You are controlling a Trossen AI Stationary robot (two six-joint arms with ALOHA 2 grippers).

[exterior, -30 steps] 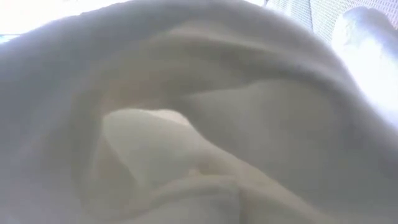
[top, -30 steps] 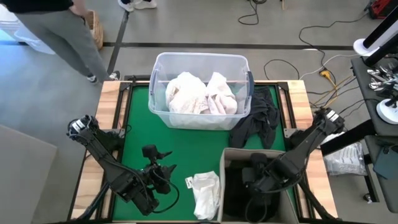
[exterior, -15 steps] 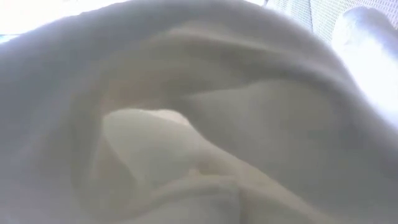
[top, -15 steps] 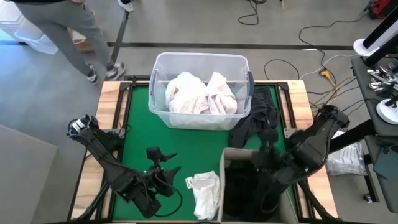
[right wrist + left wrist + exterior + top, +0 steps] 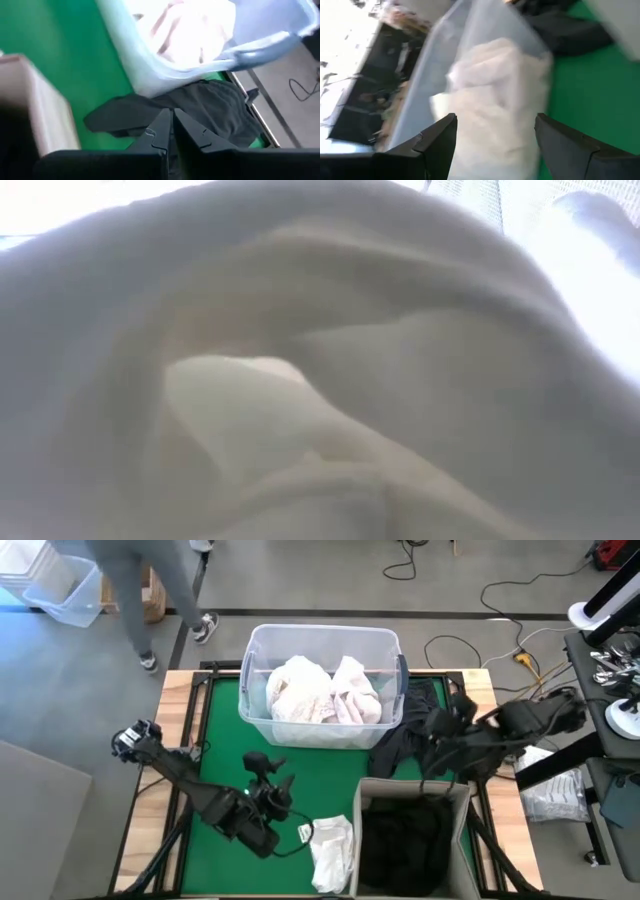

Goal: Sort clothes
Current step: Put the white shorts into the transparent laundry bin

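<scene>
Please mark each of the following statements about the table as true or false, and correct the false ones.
1. The clear tub holds dark clothes. False: it holds white and pale clothes.
2. The beige box holds dark clothes. True.
3. A white garment lies on the green mat beside the box. True.
4. The left gripper grips the white garment. False: its fingers are open and empty.
5. The right gripper is shut above a dark garment lying beside the tub. True.
</scene>
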